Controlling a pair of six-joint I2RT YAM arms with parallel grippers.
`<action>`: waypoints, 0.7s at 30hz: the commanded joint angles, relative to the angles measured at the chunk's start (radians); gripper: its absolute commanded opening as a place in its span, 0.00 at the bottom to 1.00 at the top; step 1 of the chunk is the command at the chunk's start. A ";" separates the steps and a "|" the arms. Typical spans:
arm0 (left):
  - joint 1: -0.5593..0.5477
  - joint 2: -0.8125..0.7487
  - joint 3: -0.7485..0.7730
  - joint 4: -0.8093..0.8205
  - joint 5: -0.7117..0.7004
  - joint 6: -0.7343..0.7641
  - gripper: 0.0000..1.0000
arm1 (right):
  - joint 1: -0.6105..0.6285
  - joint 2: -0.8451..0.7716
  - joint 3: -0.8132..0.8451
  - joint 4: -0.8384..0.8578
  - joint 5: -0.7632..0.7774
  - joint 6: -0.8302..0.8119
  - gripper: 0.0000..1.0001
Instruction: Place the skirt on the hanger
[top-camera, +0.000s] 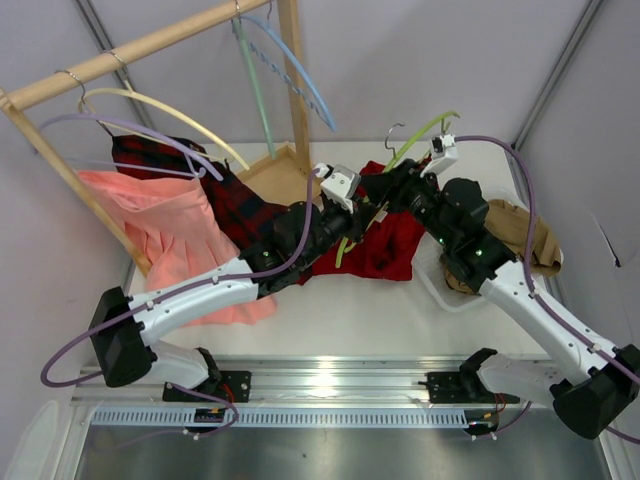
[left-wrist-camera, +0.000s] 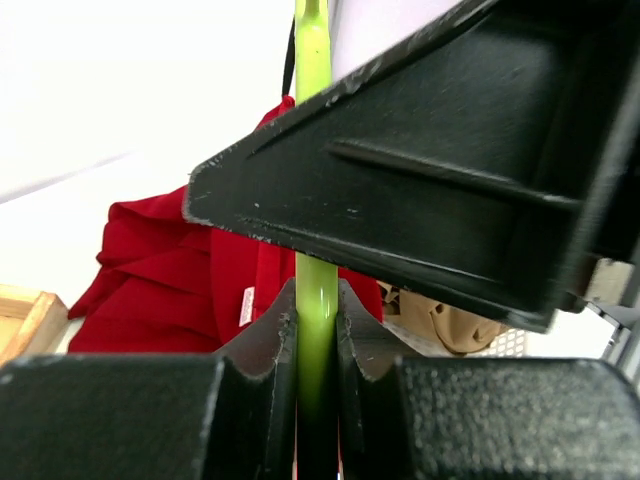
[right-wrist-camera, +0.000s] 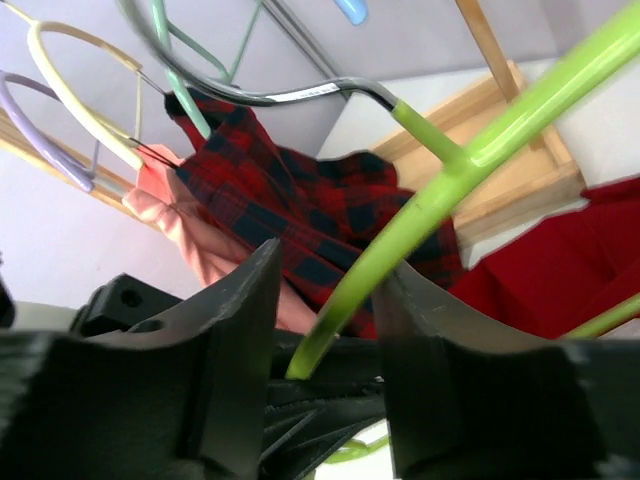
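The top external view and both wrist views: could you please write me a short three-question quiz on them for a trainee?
1. True or false: the left gripper is shut on the lime hanger.
2. Short answer: what passes between the right gripper's open fingers?
3. Where is the deep-red skirt? A clamped in the left gripper; B lying on the table; C pinched in the right gripper.
Key: 1 true; 2 the lime hanger; 3 B.
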 joint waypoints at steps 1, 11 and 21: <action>-0.014 -0.011 0.063 0.105 -0.007 0.034 0.00 | 0.015 0.008 0.033 0.029 0.023 -0.001 0.44; -0.017 -0.115 -0.003 0.073 0.019 -0.009 0.23 | 0.009 -0.027 0.014 -0.022 0.147 -0.074 0.00; -0.015 -0.424 -0.225 -0.017 -0.077 -0.061 0.74 | -0.028 -0.046 -0.020 -0.019 0.150 -0.091 0.00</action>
